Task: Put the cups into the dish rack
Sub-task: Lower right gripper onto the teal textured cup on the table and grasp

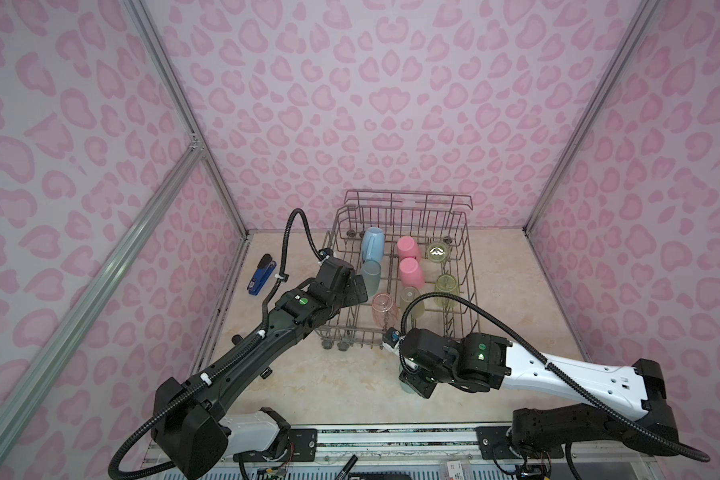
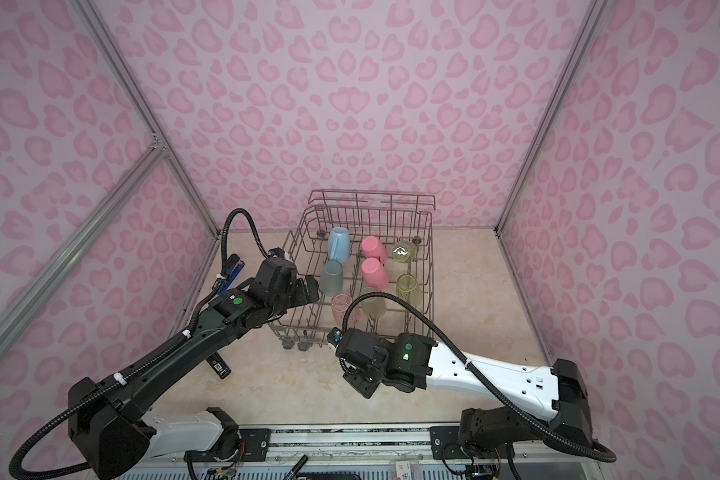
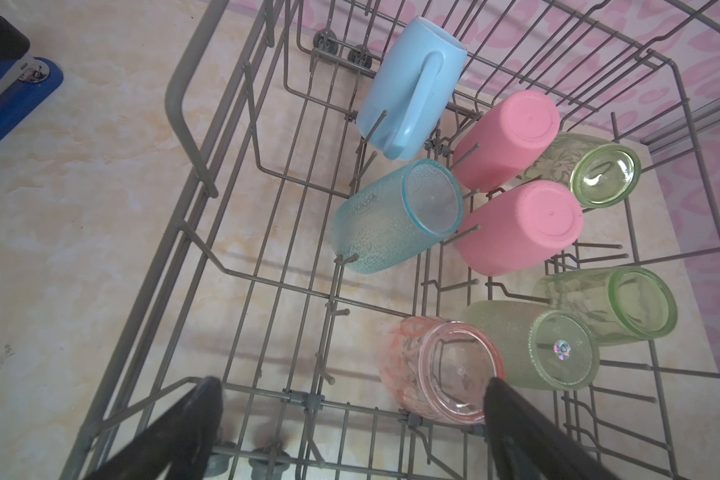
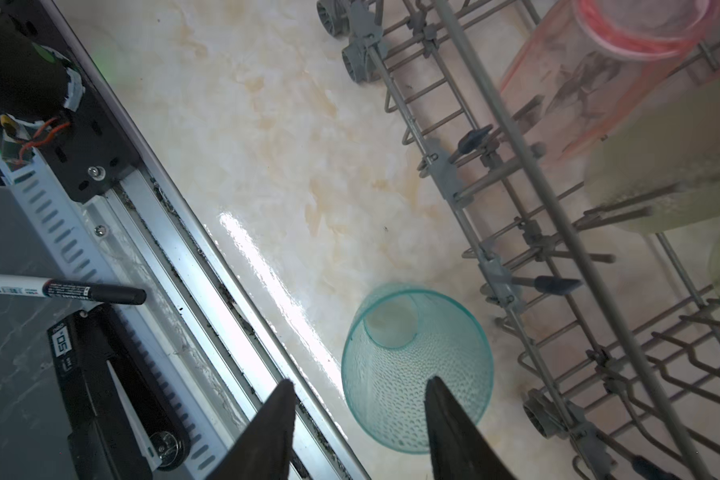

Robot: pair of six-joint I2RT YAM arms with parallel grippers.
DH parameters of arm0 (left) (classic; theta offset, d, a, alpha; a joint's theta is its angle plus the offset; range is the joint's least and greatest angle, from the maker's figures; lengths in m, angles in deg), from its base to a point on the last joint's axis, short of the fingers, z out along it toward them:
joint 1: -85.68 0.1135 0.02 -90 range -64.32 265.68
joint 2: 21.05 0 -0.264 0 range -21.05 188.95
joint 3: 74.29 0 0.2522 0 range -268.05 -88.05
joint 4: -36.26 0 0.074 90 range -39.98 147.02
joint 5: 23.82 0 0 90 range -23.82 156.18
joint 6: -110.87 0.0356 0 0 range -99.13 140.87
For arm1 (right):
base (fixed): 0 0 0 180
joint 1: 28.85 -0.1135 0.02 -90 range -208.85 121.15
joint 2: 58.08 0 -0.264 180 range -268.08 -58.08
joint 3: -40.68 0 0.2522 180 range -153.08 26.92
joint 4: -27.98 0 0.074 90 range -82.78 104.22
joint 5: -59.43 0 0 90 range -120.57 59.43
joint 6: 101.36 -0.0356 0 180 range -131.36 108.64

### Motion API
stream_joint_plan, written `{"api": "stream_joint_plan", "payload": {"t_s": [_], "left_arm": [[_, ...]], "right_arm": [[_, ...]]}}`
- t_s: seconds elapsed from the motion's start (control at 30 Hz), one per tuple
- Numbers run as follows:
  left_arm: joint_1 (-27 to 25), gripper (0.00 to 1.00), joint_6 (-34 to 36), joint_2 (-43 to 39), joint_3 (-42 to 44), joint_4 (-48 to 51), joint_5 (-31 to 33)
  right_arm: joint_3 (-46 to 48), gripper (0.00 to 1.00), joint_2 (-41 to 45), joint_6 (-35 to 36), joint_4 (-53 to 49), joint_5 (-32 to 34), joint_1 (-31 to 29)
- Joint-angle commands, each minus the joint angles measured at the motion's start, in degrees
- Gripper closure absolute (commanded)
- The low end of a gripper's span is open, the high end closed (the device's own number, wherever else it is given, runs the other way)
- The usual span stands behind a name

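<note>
Right gripper (image 4: 359,380): jaws part-open with nothing clamped. It sat low over the table (image 4: 267,145) at the lower centre of both top views, just in front of the rack's near edge.
Finger placement: one finger (image 4: 454,415) lay over the mouth of the loose teal tumbler (image 4: 416,365) and the other lay outside it, so the near wall sat between them. Contact could not be confirmed.
Loose teal tumbler: upright, mouth up, on the table just beside the dish rack (image 4: 530,166) but outside it.
Step in hand (judged): a rim pinch on the last cup.
Grip: the jaws should close squarely on the wall alone. The thin plastic would likely flex, so moderate force was advised.
Lift: straight up first, because the rack's rail and a wheel (image 4: 537,409) stood close by.
Inversion: the racked cups sat base-up, so the tumbler should be turned over above the rack and then lowered onto free tines.
Left gripper (image 3: 352,382): jaws fully spread and empty, above the rack's left side in both top views. One finger (image 3: 516,415) was right beside the salmon tumbler (image 3: 437,365); contact was unclear.
Clearance: the arms should be kept apart over the near row.
Rack contents: light-blue mug (image 3: 408,91), racked teal tumbler (image 3: 395,216), two pink tumblers (image 3: 512,141) (image 3: 520,228), three yellow-green tumblers (image 3: 603,170) (image 3: 641,303) (image 3: 558,345) and the salmon tumbler.
Free space: the tines along the rack's left looked unoccupied.
Blue stapler (image 1: 260,274): left of the rack in a top view; to be left alone.
</note>
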Motion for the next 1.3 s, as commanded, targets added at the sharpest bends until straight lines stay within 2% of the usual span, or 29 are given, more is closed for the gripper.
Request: {"api": "stream_joint_plan", "payload": {"t_s": [0.0, 0.33, 0.87, 1.27], "left_arm": [[0.1, 0.0, -0.2, -0.9, 0.6, 0.3, -0.2], [0.3, 0.0, 0.8, 0.9, -0.7, 1.0, -0.7], [0.4, 0.0, 0.0, 1.5, -0.4, 0.8, -1.3], [0.4, 0.01, -0.8, 1.9, -0.4, 0.3, -2.4]], "right_arm": [[0.2, 0.5, -1.5, 1.1, -1.4, 0.6, -0.2], [0.1, 0.63, -5.6, 2.1, -4.0, -0.6, -0.9], [1.5, 0.78, -8.1, 3.3, -2.8, -3.6, -1.5], [2.1, 0.87, -10.2, 3.9, -2.1, -2.9, -1.8]]}}
